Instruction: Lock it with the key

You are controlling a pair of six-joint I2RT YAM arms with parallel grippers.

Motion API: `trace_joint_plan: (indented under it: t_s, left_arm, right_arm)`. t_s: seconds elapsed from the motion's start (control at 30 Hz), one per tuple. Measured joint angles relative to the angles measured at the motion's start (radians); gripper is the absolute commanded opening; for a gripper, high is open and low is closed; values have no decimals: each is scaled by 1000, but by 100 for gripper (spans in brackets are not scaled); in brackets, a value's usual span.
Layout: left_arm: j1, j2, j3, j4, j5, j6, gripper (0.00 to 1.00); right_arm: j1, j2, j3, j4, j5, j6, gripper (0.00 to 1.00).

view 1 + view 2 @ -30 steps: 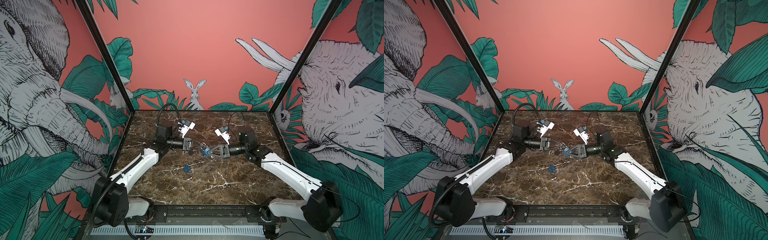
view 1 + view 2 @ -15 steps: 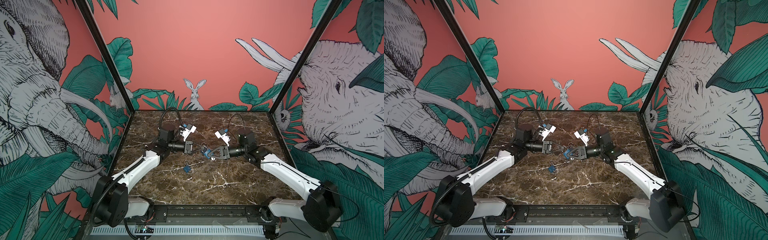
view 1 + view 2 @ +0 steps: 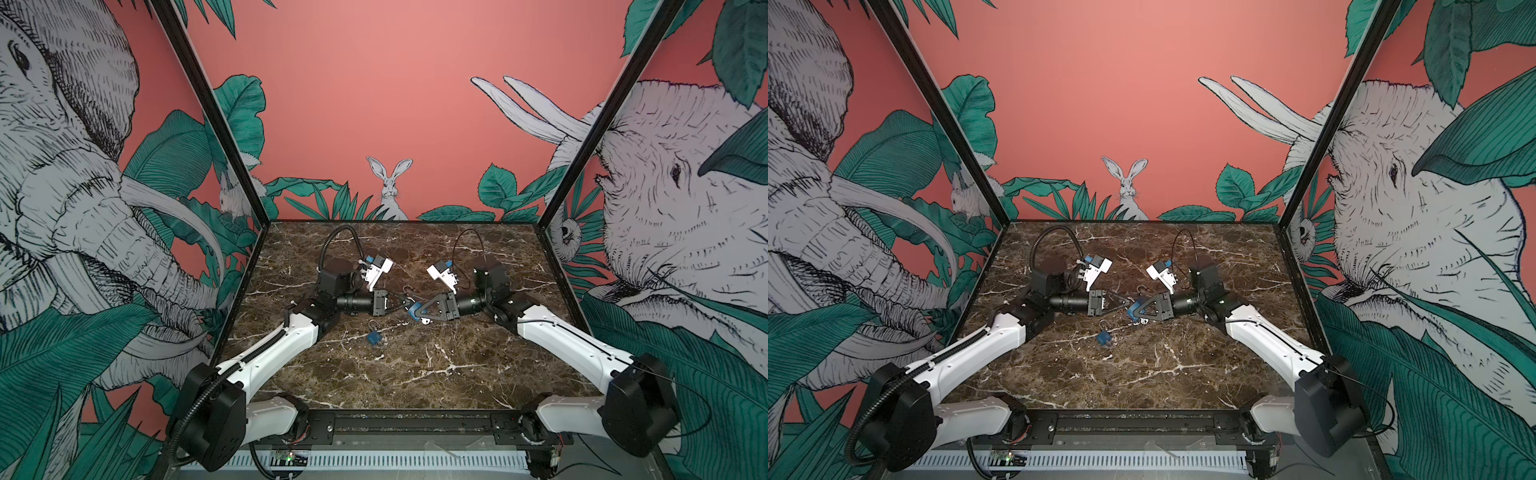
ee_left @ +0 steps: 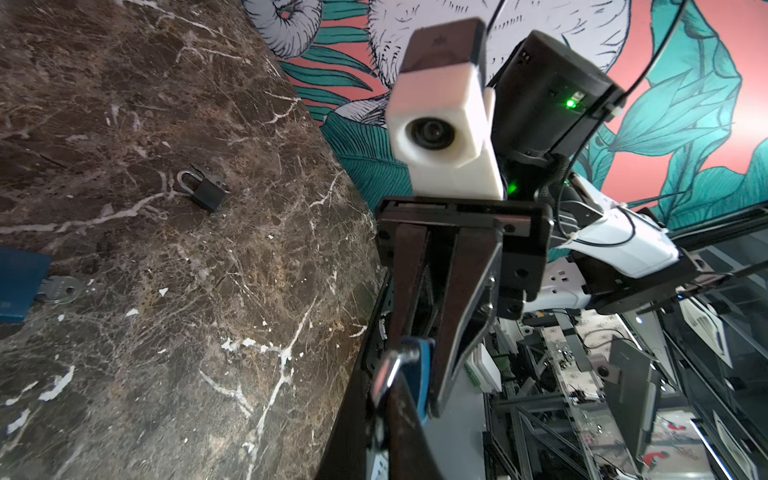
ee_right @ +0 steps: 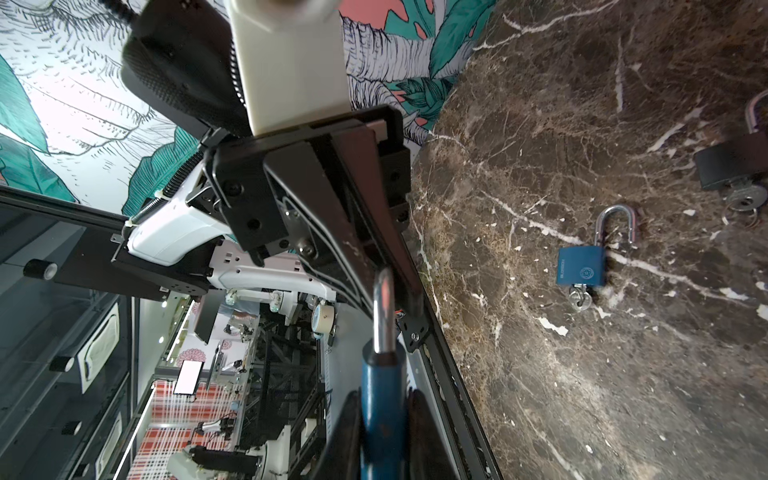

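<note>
Right claw (image 3: 415, 312) clamped on blue padlock (image 5: 382, 395) at mid tabletop (image 3: 415, 374), shackle (image 5: 382, 307) pointing toward left claw (image 3: 400, 305). Left claw pinched shut, tips right at shackle. Can't tell if gripping it. 2nd blue padlock (image 5: 579, 266) flat on tabletop nearer the front, apart from both claws, its hoop open, key (image 5: 579, 299) in its bottom. Black padlock (image 5: 731, 166) lying behind the claws, w/ keys hanging.

Bright, even light fills both top views; shadows on the marble table (image 3: 415, 374) lie soft. Wrist views warp at the edges, and the close padlock (image 4: 417, 374) blurs.
</note>
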Motion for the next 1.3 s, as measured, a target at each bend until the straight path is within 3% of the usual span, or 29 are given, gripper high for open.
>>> trace_joint_plan:
  t_s: [0.43, 0.7, 0.77, 0.83, 0.9, 1.07, 1.3]
  left_arm:
    - [-23, -48, -52, 30, -150, -47, 0]
    - [7, 13, 17, 18, -122, -43, 0]
    - [18, 26, 29, 17, -109, -43, 0]
    - [24, 32, 34, 18, -105, -52, 0]
    - [28, 34, 45, 18, -103, -68, 0]
    - [39, 33, 68, 27, -121, -97, 0]
    - [43, 31, 120, 24, -139, -97, 0]
  right_arm:
    - [-2, 59, 27, -29, -2, -105, 0]
    - [-2, 34, 61, -94, 105, -219, 1]
    - [-2, 33, 65, -93, 124, -227, 18]
    - [0, 31, 66, -94, 146, -240, 25]
    - [5, 31, 66, -98, 176, -257, 39]
    - [6, 10, 66, -93, 219, -286, 53]
    - [-35, -86, -4, -28, 219, -253, 58]
